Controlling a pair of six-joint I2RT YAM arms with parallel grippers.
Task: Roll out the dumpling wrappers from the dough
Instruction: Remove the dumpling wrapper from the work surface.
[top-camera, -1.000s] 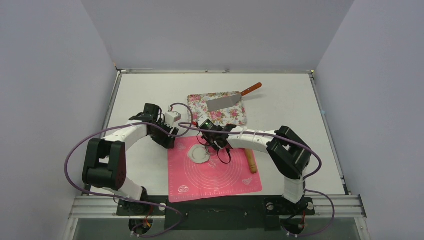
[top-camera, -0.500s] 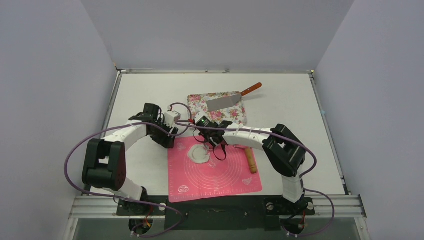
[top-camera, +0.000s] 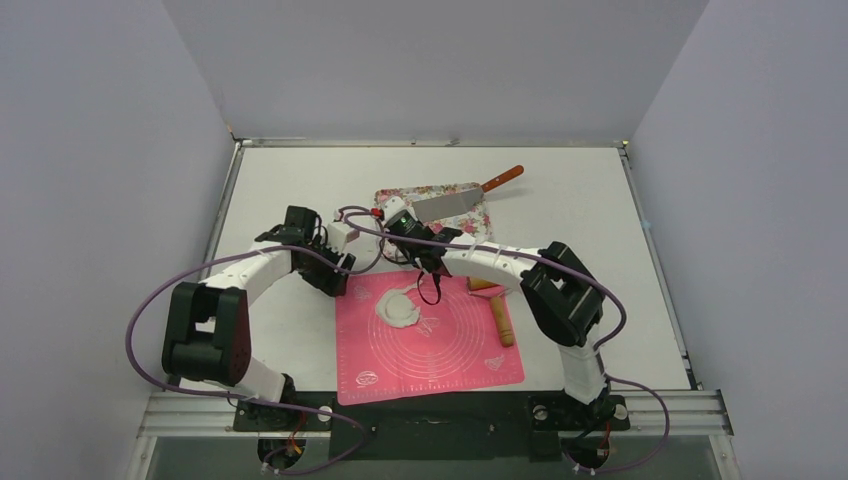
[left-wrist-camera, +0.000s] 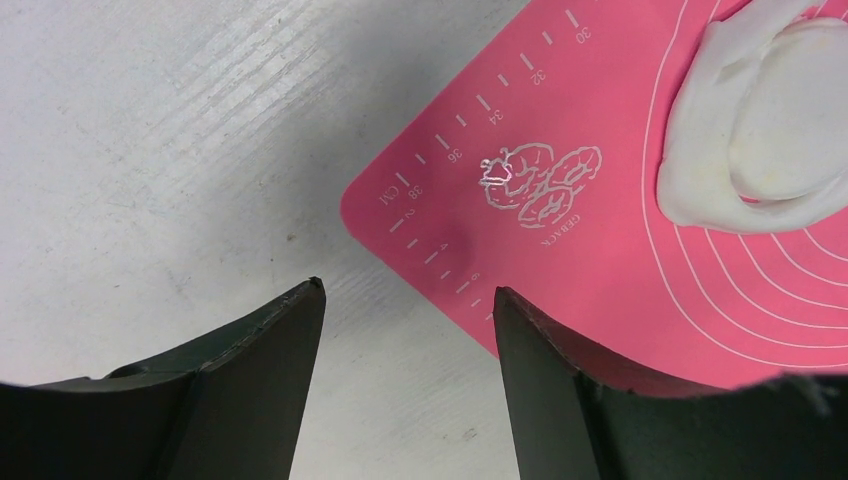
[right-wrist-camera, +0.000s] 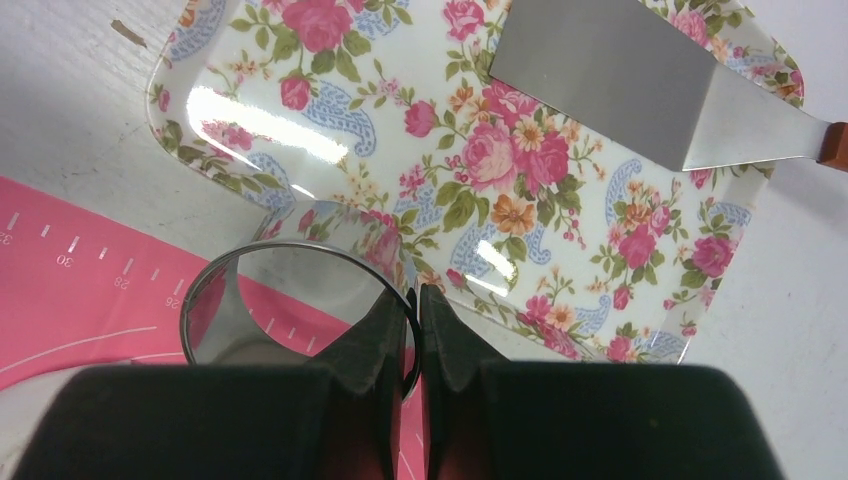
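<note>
The dough (top-camera: 398, 308) lies flattened on the pink mat (top-camera: 440, 350). In the left wrist view a round cut disc, the dumpling wrapper (left-wrist-camera: 800, 110), sits in its middle with a ragged white border (left-wrist-camera: 690, 170) around it. My right gripper (right-wrist-camera: 417, 300) is shut on the wall of a metal ring cutter (right-wrist-camera: 215, 290), held above the mat's far edge by the near corner of the floral tray (right-wrist-camera: 560, 220). From above, the right gripper (top-camera: 408, 255) is beyond the dough. My left gripper (left-wrist-camera: 407, 290) is open and empty over the table at the mat's far left corner (left-wrist-camera: 400, 200).
A metal spatula (top-camera: 450, 205) with a wooden handle rests on the floral tray (top-camera: 470, 235) behind the mat. A wooden rolling pin (top-camera: 500, 318) lies on the mat's right side. The left gripper (top-camera: 335, 280) stands just left of the mat. Purple cables loop over both arms.
My right gripper has carried the ring cutter away from the dough, back and to the left toward the tray. The left arm has stayed put.
</note>
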